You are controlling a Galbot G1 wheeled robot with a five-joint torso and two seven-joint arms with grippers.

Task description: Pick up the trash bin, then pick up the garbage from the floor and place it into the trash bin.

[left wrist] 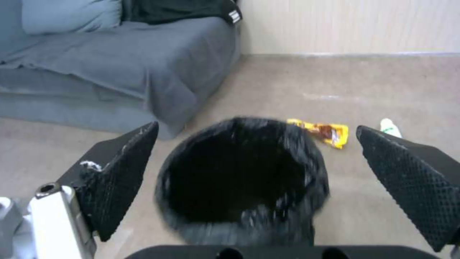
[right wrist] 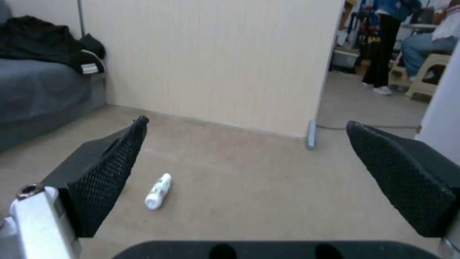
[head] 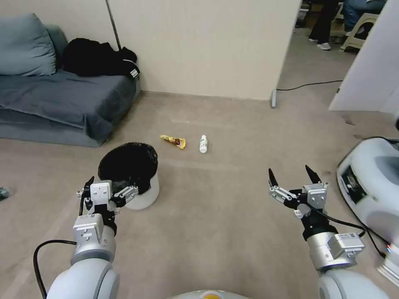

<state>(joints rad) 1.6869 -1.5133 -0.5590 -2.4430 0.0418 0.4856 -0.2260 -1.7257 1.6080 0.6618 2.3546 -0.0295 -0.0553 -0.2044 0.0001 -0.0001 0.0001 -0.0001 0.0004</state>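
left gripper (head: 109, 190) over trash bin (head: 143, 196), fingers spread

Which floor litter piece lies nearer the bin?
The yellow snack wrapper, just beyond the trash bin; the white bottle lies farther toward the robot's right.

Silver-grey arms, black cables, black-fingered hands

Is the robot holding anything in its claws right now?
No. Both are open and empty: the left gripper hovers by the trash bin, the right gripper hangs over bare carpet.
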